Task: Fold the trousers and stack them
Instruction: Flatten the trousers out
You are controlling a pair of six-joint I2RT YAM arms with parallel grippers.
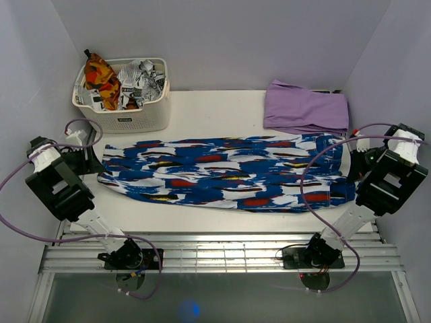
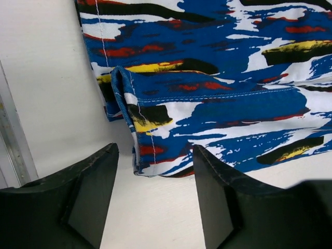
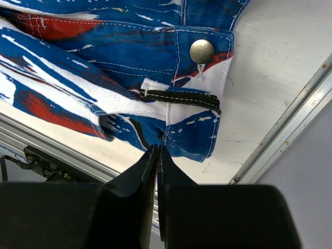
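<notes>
Trousers (image 1: 222, 171): one pair, laid flat and lengthwise across the middle of the white surface (image 1: 215, 114), leg hems at the left, waistband at the right.

Left gripper (image 2: 155, 155): released, fingers spread wide at the left end of the trousers. The hem corner lies on the surface just beyond the gap and is not held.

Right gripper (image 3: 157, 150): clenched, fingers pressed flat together, tips right at the near edge of the waistband. Can't tell if any cloth is nipped between them.

Waistband shows one metal button (image 3: 202, 51) and one black belt loop (image 3: 179, 98).

Counts: two grippers. One white basket (image 1: 128, 121) far left, holding one orange-red garment (image 1: 101, 74) and black-and-white printed cloth (image 1: 145, 77), crumpled. One lilac garment (image 1: 306, 108), folded, far right, just beyond the waistband end.
</notes>
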